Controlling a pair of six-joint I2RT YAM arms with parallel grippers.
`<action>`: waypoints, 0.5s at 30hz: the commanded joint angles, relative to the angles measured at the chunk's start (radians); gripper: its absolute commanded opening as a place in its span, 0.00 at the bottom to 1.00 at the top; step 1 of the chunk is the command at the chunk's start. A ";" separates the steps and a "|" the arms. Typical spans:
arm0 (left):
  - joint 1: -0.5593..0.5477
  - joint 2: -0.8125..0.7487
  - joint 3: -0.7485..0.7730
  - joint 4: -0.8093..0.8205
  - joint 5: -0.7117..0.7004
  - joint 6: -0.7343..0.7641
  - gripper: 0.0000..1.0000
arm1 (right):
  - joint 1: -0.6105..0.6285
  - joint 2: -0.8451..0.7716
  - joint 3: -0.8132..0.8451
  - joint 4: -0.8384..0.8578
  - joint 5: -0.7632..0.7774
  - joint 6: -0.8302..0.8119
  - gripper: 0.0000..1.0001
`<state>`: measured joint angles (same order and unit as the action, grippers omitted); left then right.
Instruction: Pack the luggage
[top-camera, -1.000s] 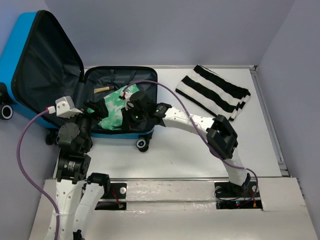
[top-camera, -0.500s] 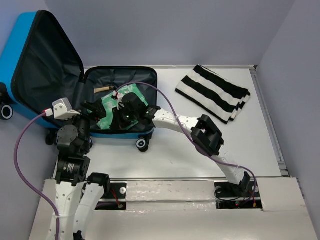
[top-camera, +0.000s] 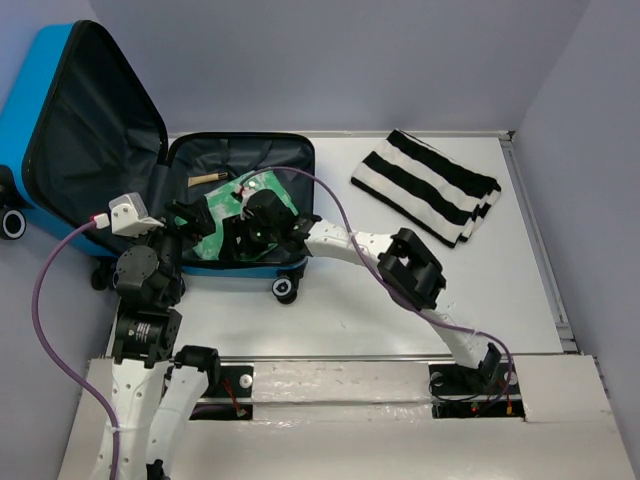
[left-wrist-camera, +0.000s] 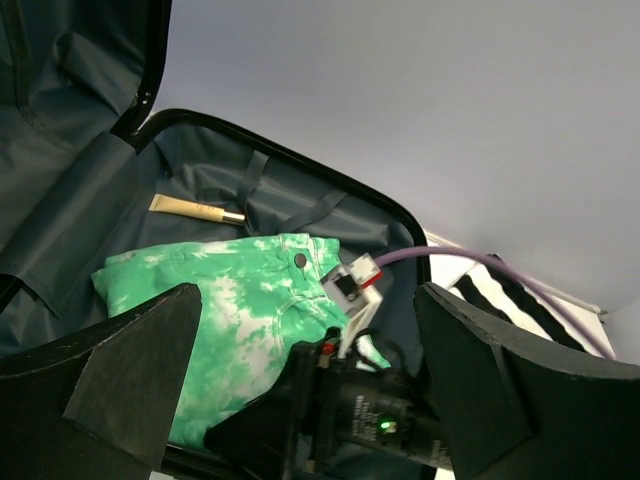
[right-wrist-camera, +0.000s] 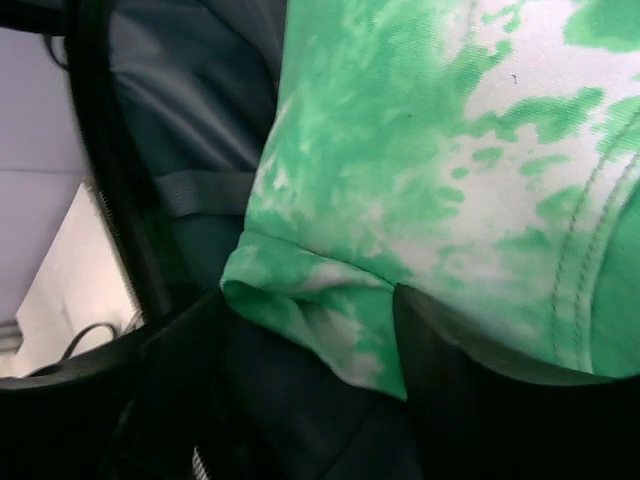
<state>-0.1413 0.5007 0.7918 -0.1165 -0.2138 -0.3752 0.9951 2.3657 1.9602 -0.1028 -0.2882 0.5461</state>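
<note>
The luggage (top-camera: 60, 110) is a bright blue suitcase lying open at the back left, its lid propped up and its dark grey lined base (top-camera: 290, 160) flat on the table. A green-and-white tie-dye garment (top-camera: 212, 222) (left-wrist-camera: 230, 300) (right-wrist-camera: 450, 150) lies in the base. My right gripper (top-camera: 238, 230) (right-wrist-camera: 310, 310) is down in the base on the garment's near edge, jaws apart, with a loose fold of cloth lying between them. My left gripper (top-camera: 190, 225) (left-wrist-camera: 307, 300) hovers wide open at the base's left side, holding nothing.
A folded black-and-white striped cloth (top-camera: 425, 185) lies on the table at the back right. A beige tube (top-camera: 205, 179) (left-wrist-camera: 195, 209) rests in the far part of the base. The suitcase wheel (top-camera: 285, 290) sticks out at the front. Walls close the table's back and right.
My right gripper carried the green garment leftward and lower into the suitcase base, then its jaws opened and released the cloth. The left arm stayed in place.
</note>
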 joint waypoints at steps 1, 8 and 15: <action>0.009 0.019 -0.009 0.048 0.017 0.012 0.99 | -0.006 -0.228 0.014 -0.043 -0.115 -0.095 0.82; 0.009 0.035 -0.011 0.049 0.033 0.015 0.99 | -0.108 -0.535 -0.236 -0.041 -0.071 -0.112 0.84; 0.011 0.045 -0.006 0.051 0.077 0.018 0.99 | -0.355 -0.723 -0.569 -0.032 -0.082 -0.124 0.09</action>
<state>-0.1356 0.5388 0.7914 -0.1158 -0.1787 -0.3748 0.7662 1.6482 1.5570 -0.1013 -0.3855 0.4587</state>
